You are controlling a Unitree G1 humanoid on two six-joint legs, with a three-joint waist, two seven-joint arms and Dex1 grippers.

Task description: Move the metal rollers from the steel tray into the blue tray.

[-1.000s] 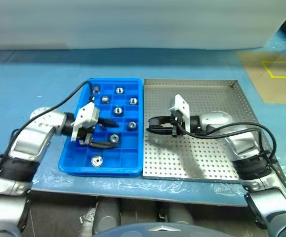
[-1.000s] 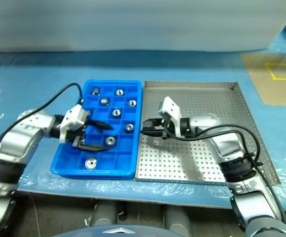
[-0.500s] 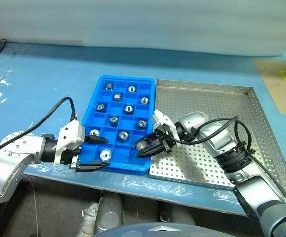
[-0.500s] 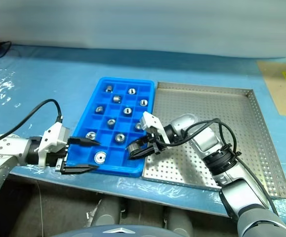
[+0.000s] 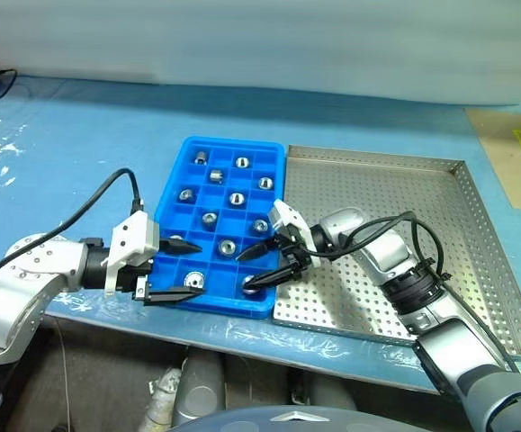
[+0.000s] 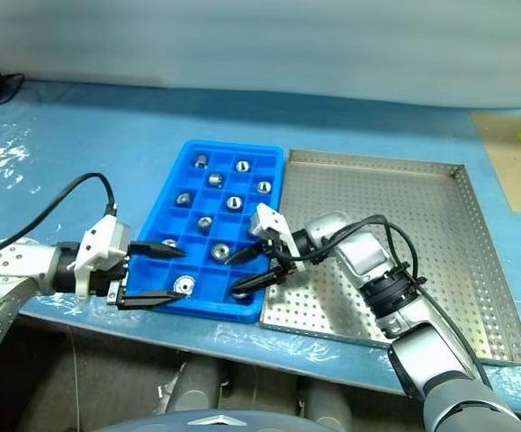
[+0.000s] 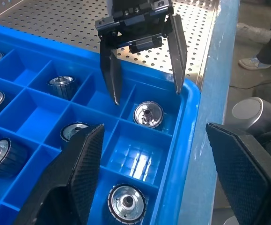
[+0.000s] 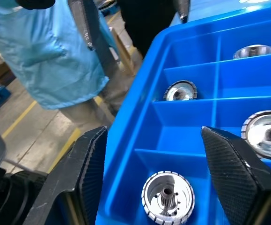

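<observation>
arms: silver-grey shells, black joint bands | wrists: white angular blocks behind each gripper | left gripper point(image 5: 181, 269): two black tapered fingers with textured inner pads point(image 7: 81, 178) | right gripper point(image 5: 262, 265): same black pointed fingers, small screws on its black base | cables: black, looping loose along both forearms

We are seeing a surface point(image 5: 71, 135) lying under a pale blue sheet. The blue tray point(image 5: 175, 193) and the steel tray point(image 5: 395, 193) are sitting directly on it, touching side by side, blue one to the left, both near the front edge.
</observation>
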